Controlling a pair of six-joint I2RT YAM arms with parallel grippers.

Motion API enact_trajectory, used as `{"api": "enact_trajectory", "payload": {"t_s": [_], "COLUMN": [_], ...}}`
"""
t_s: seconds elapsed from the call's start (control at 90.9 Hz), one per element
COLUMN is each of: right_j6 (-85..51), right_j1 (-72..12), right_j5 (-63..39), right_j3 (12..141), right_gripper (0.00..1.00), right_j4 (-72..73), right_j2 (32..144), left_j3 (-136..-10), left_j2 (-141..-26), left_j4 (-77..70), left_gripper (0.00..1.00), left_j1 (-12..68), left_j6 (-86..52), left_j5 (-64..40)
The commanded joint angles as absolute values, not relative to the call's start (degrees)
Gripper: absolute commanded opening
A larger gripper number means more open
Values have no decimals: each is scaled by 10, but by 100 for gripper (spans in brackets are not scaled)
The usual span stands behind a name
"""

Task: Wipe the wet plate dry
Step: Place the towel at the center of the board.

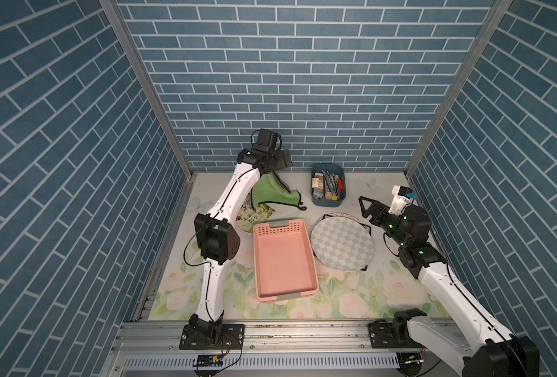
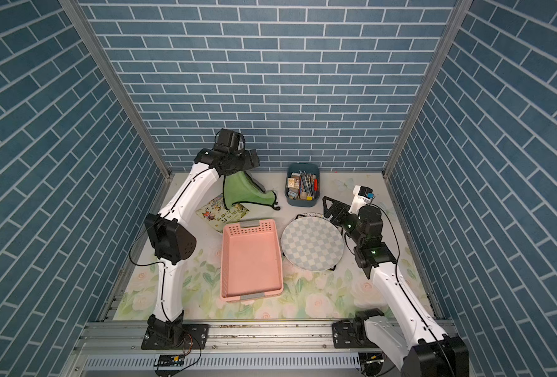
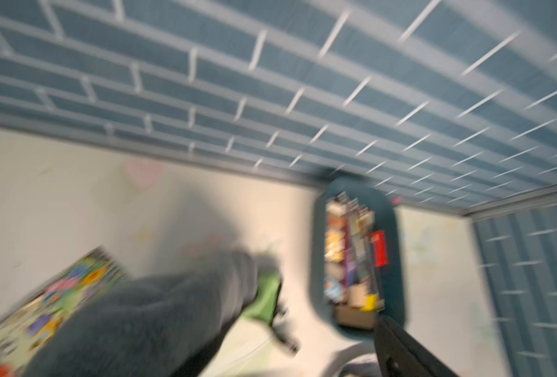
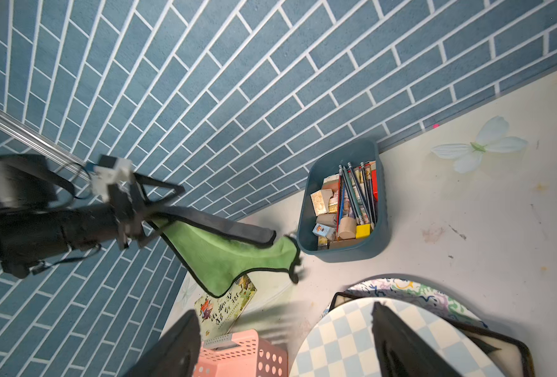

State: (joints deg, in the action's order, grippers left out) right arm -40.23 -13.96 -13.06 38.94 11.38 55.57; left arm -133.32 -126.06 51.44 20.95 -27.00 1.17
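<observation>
Cloth hanging from left gripper, lifted near back wall — gripper is wide open. Plate on rack beside pink basket, unwiped. Right gripper spread, empty — wiping all ahead.

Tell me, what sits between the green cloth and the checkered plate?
Mostly bare table. In both top views, the green cloth hangs from the left gripper, and the checkered plate lies beside the pink basket, whose far corner edges into that stretch.
</observation>
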Motion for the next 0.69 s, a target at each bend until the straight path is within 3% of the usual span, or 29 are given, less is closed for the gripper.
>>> {"api": "enact_trajectory", "payload": {"t_s": [0.0, 0.253, 0.407, 0.517, 0.682], "right_j6": [-403, -405, -389, -346, -262], "right_j1": [-144, -163, -171, -172, -170], "right_j5": [-116, -126, -114, -55, 136], "right_j3": [388, 407, 415, 413, 368], "right_gripper": [84, 84, 84, 85, 86], "right_j4": [115, 131, 140, 113, 72], "right_j2": [543, 565, 563, 543, 485], "left_j3": [-1325, -1321, -1276, -1146, -833], "left_j2": [-1226, -1183, -1124, -1023, -821], "left_j4": [629, 617, 585, 482, 244], "left_gripper": [100, 100, 100, 100, 100], "left_j1": [207, 212, 217, 220, 221], "left_j6": [-187, -203, -207, -195, -165], "left_j5": [68, -50, 5, 76, 138]}}
